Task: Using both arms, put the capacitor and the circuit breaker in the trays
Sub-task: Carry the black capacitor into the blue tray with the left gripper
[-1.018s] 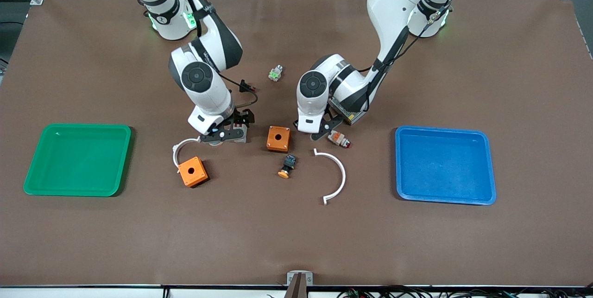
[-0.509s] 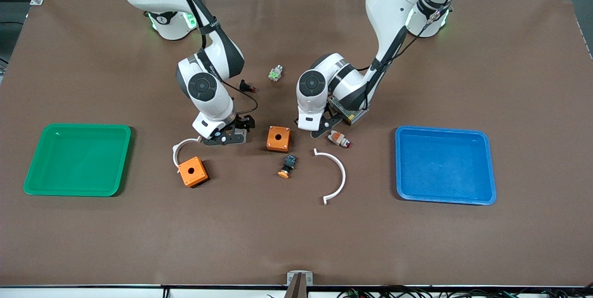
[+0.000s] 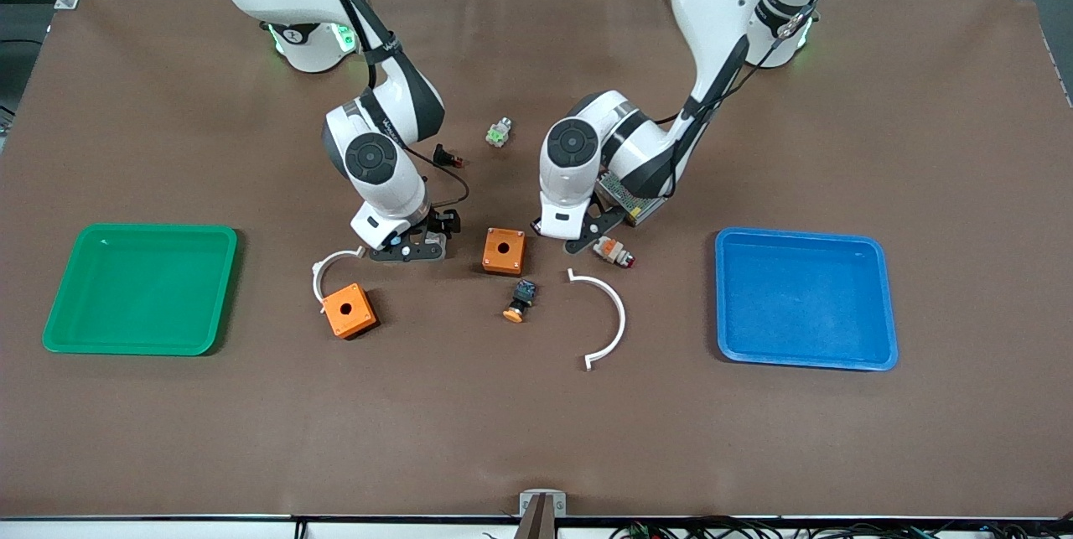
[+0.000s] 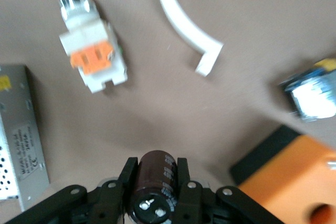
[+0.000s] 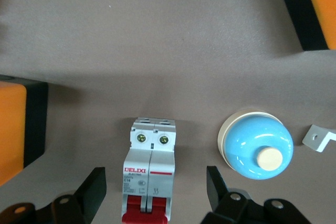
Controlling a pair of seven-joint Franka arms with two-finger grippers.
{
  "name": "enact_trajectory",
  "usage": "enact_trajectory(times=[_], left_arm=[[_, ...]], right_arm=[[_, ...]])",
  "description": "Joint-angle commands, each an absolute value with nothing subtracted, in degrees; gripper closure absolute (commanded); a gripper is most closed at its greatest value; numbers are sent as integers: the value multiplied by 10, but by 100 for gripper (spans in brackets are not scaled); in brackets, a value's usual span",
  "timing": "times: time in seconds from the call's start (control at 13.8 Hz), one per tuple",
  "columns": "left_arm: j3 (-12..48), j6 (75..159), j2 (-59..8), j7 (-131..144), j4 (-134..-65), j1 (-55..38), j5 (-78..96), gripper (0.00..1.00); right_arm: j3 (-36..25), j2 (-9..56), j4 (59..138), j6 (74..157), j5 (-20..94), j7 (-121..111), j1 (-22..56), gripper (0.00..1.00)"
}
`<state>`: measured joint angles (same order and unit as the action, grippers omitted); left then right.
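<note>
My left gripper [image 3: 587, 235] is shut on the capacitor [image 4: 157, 182], a dark cylinder with a silvery end. It holds it low over the table, between an orange box [image 3: 504, 251] and a white-orange part with a red tip [image 3: 614, 251]. My right gripper [image 3: 412, 247] is open and low over the table beside the same orange box, toward the right arm's end. In the right wrist view the circuit breaker [image 5: 150, 171], white-grey with red levers, lies on the table between the open fingers [image 5: 94, 187] and touches neither. The gripper hides it in the front view.
A green tray [image 3: 63, 304] lies at the right arm's end and a blue tray [image 3: 880, 304] at the left arm's end. A second orange box [image 3: 349, 310], two white arcs [image 3: 619, 317], an orange-capped button [image 3: 520, 301], a metal box [image 3: 630, 199] and a blue dome [image 5: 255, 148] lie around the grippers.
My right gripper has come down over the circuit breaker. My left arm's wrist has risen slightly with the capacitor now held.
</note>
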<state>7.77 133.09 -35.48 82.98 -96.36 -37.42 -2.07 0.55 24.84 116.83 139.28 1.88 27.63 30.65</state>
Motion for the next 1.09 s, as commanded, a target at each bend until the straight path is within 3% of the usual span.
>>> enact_trajectory(times=[0.0,0.51,0.65,1.02], left_arm=[[78,1293,-289,806,-980,-336,-40,100],[79,1245,-227,657,-990,-219,-80,100],[80,1244,-227,587,-992,-174,-80,100],[81,1248,-243,425,-1020,-70,-80,100]], right_arm=[[2,249,1173,1399,29,284,314,32],[3,249,1171,1393,30,287,313,79],[2,242,1168,1377,29,308,313,80],[-2,164,1122,1215,29,309,283,81]])
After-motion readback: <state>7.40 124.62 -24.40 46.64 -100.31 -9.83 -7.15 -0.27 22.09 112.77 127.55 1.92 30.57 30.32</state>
